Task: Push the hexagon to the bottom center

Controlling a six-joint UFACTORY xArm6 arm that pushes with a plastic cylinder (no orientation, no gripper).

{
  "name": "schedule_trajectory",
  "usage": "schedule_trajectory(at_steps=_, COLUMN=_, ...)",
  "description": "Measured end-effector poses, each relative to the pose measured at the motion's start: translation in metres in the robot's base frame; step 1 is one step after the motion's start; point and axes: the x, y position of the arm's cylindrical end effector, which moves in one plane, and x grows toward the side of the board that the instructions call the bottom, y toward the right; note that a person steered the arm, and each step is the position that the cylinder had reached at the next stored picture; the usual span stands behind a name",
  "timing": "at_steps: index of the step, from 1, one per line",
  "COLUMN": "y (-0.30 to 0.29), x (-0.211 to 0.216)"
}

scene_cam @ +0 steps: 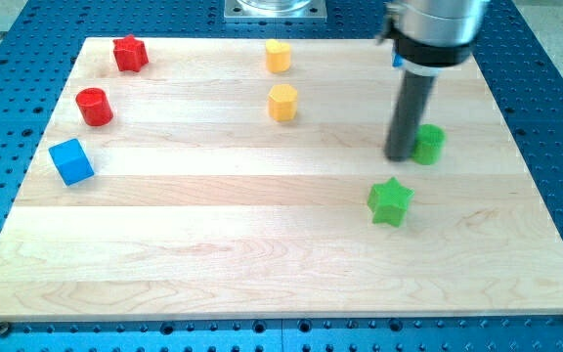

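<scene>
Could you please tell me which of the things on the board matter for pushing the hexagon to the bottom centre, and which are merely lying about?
Job:
- yellow hexagon
- my tip, far to the hexagon's right, beside the green cylinder
- wooden board

Lying about:
- green cylinder
- green star
- yellow block
- red star
- red cylinder
- blue cube
</scene>
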Motion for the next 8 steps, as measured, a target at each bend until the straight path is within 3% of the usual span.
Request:
schedule_trajectory(at_steps=1, y=0.027, x=0.002)
schedule_trajectory(at_steps=2, y=0.011, x=0.008)
schedule_trajectory(at_steps=4, y=-0.054, x=0.031)
schedule_trajectory(at_steps=5, y=-0.081, x=0.07)
schedule_trajectory(at_steps=6, y=-0.019, x=0.09)
schedule_trajectory(at_steps=8, y=-0.042, x=0.094)
